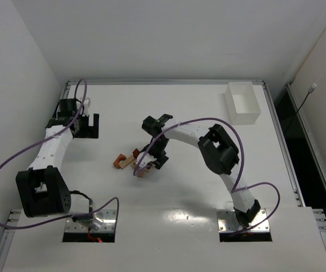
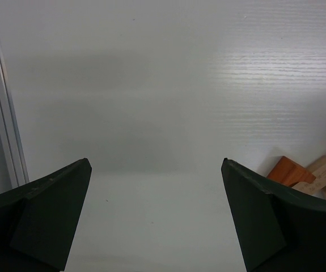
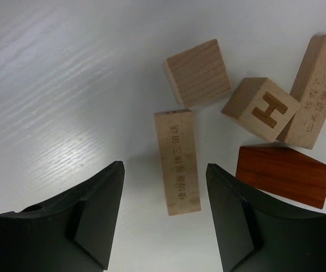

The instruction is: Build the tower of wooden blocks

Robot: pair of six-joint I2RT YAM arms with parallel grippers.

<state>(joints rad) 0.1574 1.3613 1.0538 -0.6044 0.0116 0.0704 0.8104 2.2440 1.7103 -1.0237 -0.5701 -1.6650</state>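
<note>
The wood blocks lie loose and flat on the white table, in a cluster (image 1: 125,160) left of centre. No wood block tower is in view. In the right wrist view a pale plank (image 3: 177,162) with printed characters lies between the fingers of my right gripper (image 3: 164,167). That gripper is open, with a gap on each side of the plank. Around it are a pale cube (image 3: 197,73), a cube marked H (image 3: 262,109), a second plank (image 3: 314,90) and a reddish-brown wedge (image 3: 282,176). My left gripper (image 2: 156,161) is wide open over bare table. Some blocks (image 2: 290,170) show at its lower right.
A white rectangular bin (image 1: 242,102) stands at the back right of the table. A metal rail (image 2: 4,119) runs along the table's left edge, close to my left gripper (image 1: 86,128). Purple cables loop over both arms.
</note>
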